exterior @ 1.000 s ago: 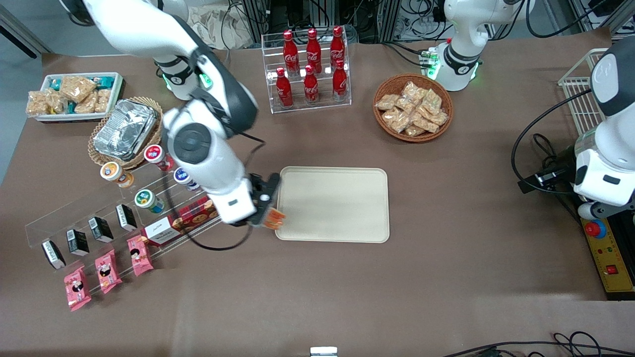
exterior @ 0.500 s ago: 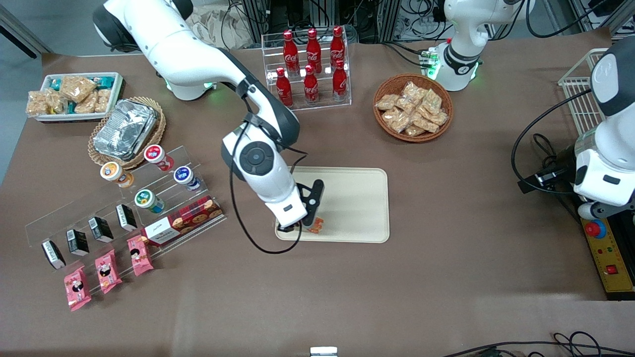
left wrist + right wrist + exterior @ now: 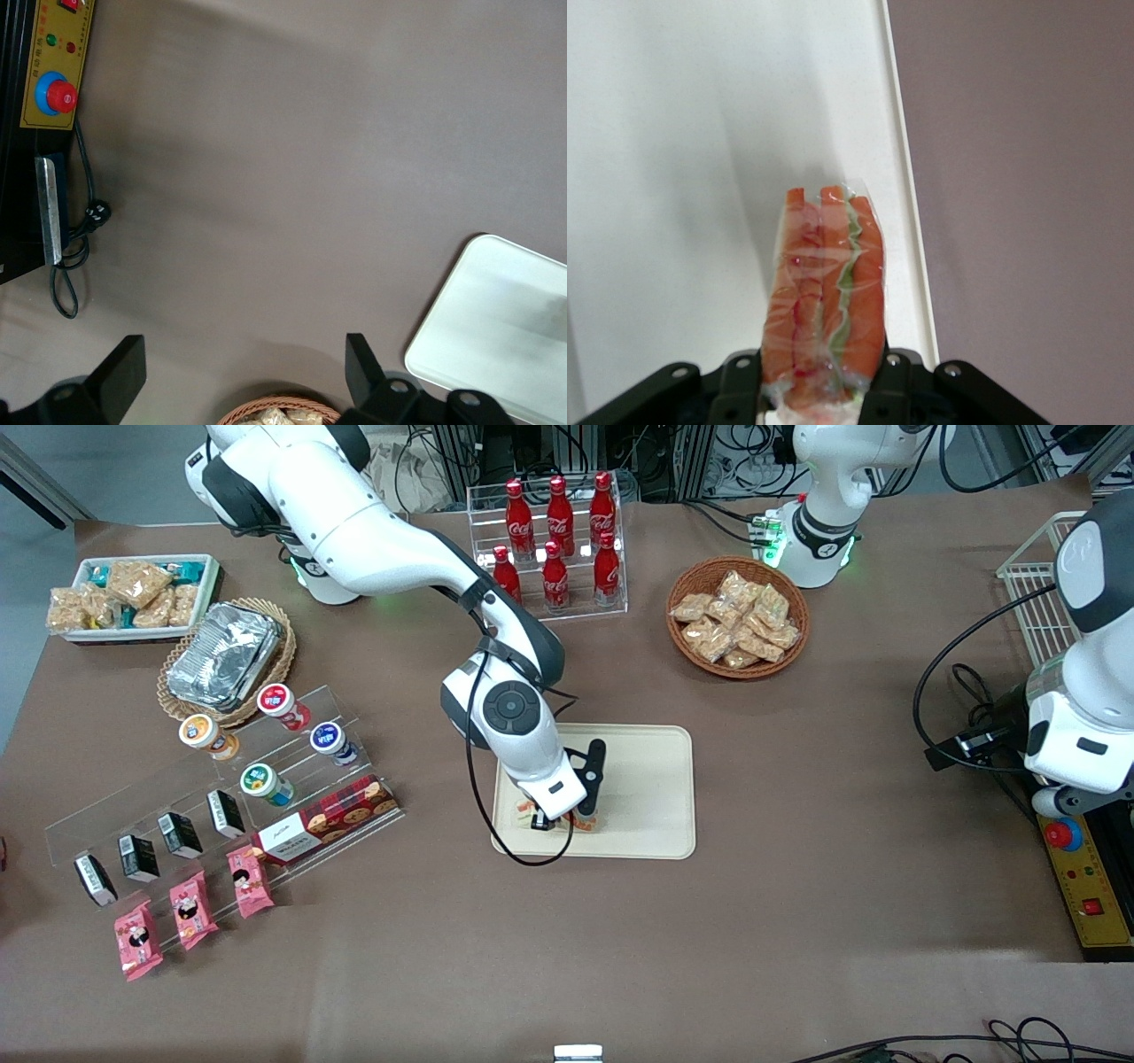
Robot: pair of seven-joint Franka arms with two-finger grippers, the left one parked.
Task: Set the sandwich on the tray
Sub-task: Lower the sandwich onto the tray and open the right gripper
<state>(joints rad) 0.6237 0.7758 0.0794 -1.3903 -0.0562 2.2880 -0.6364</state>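
Your gripper pinches the sandwich | sandwich low over the tray, near its 6 o'clock rim | tray mid-worktop, snack basket at 1 o'clock

Six cola bottles, three pink snack packs, four black cartons

Table covered in brown cloth. Cream tray lies flat near the middle. Farther from the front camera: clear rack of red cola bottles; wicker basket of tan snack packets toward the parked arm's end. Toward the working arm's end: small white tray of snacks, wicker basket holding a foil container, clear stepped display with cups and boxes, three pink snack packs nearest the camera. Gripper over the tray, closed on the sandwich.
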